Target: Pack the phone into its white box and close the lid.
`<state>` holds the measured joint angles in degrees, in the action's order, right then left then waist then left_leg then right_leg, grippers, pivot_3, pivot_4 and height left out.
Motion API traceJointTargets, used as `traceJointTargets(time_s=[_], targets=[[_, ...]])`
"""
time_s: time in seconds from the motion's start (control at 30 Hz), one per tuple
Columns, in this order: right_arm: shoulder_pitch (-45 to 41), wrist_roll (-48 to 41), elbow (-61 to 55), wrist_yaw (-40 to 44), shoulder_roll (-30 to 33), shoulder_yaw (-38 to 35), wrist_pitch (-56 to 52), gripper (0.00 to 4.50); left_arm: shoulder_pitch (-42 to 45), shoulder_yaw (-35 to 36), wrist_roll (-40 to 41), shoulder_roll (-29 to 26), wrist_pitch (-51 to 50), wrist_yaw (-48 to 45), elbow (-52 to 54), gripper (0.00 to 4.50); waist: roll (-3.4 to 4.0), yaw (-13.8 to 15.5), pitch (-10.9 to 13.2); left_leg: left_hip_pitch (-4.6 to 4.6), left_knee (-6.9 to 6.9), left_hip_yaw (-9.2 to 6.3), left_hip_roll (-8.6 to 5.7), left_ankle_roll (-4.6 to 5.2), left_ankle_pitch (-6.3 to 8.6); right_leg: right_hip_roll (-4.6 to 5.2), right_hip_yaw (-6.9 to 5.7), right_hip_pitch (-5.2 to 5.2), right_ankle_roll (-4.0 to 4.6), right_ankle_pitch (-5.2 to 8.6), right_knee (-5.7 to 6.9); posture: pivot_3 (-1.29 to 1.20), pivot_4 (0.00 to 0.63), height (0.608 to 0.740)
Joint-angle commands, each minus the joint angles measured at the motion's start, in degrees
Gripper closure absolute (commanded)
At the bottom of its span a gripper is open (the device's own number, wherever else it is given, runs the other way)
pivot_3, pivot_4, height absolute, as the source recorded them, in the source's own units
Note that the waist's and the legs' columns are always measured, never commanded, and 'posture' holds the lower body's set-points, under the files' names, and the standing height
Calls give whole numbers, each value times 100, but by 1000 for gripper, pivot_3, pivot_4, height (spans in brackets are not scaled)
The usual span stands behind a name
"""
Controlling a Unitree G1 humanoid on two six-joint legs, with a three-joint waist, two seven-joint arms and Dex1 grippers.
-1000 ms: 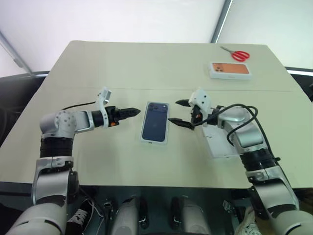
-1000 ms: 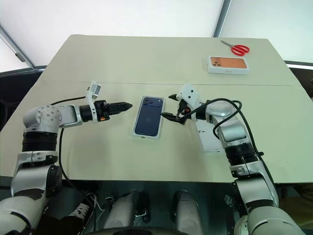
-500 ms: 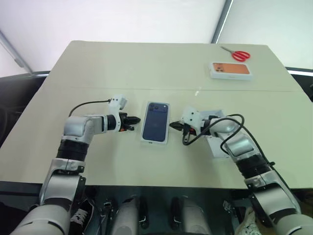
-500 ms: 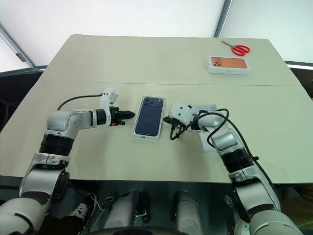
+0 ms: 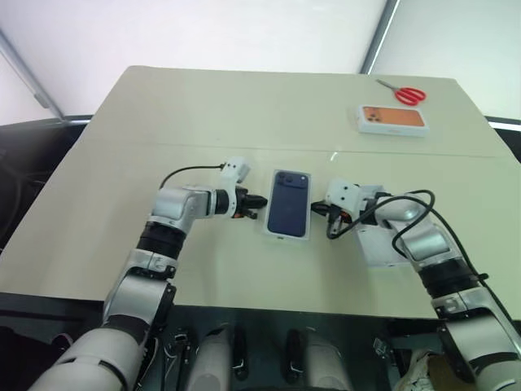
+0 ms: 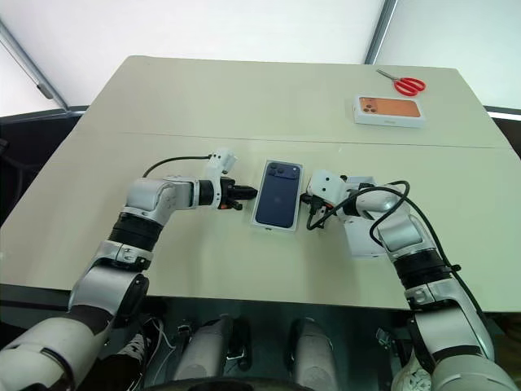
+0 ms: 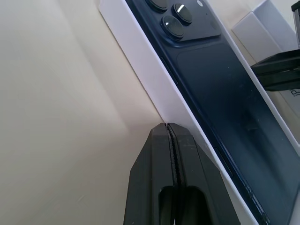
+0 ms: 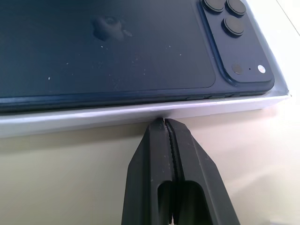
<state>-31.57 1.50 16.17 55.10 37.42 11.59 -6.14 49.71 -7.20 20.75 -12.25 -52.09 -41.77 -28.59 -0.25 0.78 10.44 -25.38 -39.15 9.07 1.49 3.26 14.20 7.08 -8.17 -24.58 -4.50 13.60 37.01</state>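
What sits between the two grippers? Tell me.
The white box with the phone lying in it sits between the shut left gripper and the shut right gripper, seen in both eye views.

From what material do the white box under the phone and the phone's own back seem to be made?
White box: probably cardboard with a matte white finish; its wall is thin, with a flat, straight edge and no shine.

Phone: its dark navy back looks like frosted glass or coated metal, which of them I cannot tell; it is smooth, with a soft sheen, and light specks show on it. The camera lenses look glossy.
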Motion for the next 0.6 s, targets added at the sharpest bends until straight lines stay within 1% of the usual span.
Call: traceJointTargets(time_s=[0.03,0.13,0.27,0.43,0.6], targets=[[121,-15,-92,45,130,-123,68,4472,286,-140,-109,345,382,-156,-241,4457,0,0,0,0,0,0,0,1,0,1,-1,1,0,0,0,0,150,738],[166,46,4,22,217,-176,150,4472,411,-84,-171,537,520,-197,-530,4457,0,1,0,0,0,-1,0,2,1,3,-3,2,0,0,-1,0,150,738],[125,108,95,-43,244,-187,198,4472,499,-48,-302,663,712,-208,-793,4457,-1,-3,0,1,-1,-3,0,2,1,10,-5,3,0,0,-1,0,150,738],[-42,209,376,-54,263,-150,376,4472,473,-56,-378,688,738,-279,-788,4457,-1,-6,-1,2,-3,-4,-1,4,2,17,-10,6,0,0,-1,0,150,738],[-184,247,522,-66,182,-131,447,4472,415,-10,-404,578,704,-338,-721,4457,-1,-12,-1,2,-3,-5,-2,4,2,20,-12,6,0,0,0,0,150,738]])
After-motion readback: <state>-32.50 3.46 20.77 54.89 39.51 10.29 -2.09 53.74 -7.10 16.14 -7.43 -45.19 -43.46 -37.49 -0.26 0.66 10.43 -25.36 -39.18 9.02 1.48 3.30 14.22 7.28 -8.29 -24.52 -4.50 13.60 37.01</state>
